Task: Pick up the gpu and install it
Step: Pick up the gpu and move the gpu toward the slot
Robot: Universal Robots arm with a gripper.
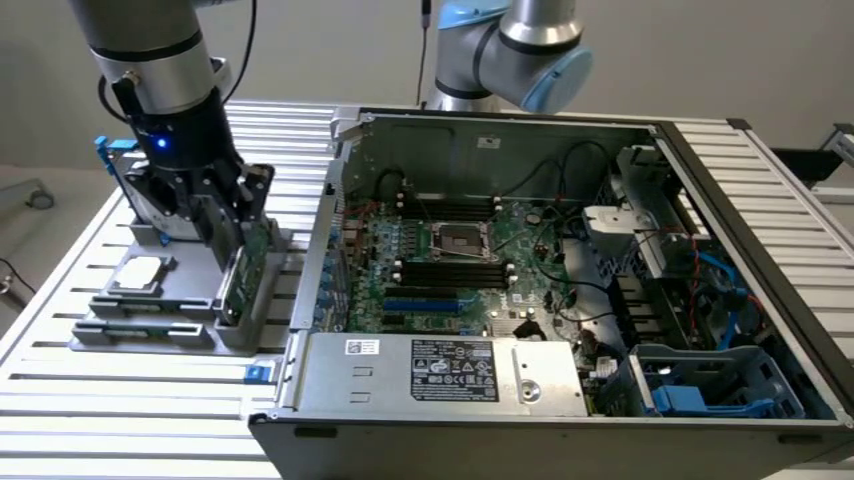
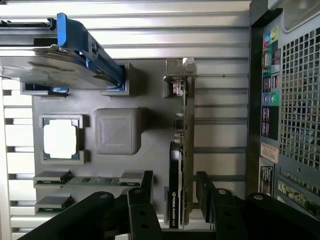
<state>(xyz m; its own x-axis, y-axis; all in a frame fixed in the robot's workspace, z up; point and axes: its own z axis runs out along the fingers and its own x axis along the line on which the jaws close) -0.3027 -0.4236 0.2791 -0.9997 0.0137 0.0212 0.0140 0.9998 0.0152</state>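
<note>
Silver slatted table point(image 1: 120, 400) carries everything inspected. Open computer case point(image 1: 534, 150) stands off the outer side of one finger, well apart. Grey holder point(image 2: 150, 105) lies directly beneath my gripper point(image 2: 175, 186).

The gpu point(image 2: 181, 145) stands on edge in that holder and runs lengthwise through the gap between my fingers point(image 2: 204, 187). Its silver bracket point(image 2: 179, 75) is at the end farthest from them. My fingers are spread wide, one beside each flat face, and neither visibly touches the card. Nothing is gripped.

Hard drive point(image 2: 65, 55) and square chip point(image 2: 60, 140) lie off the other finger's outer side, clear of contact.

Assessment: alignment looks sound. For a good pick, I judge both pads should meet the flat faces squarely and together. The card should stay upright, with pressure kept off the bracket and the connector edge.
</note>
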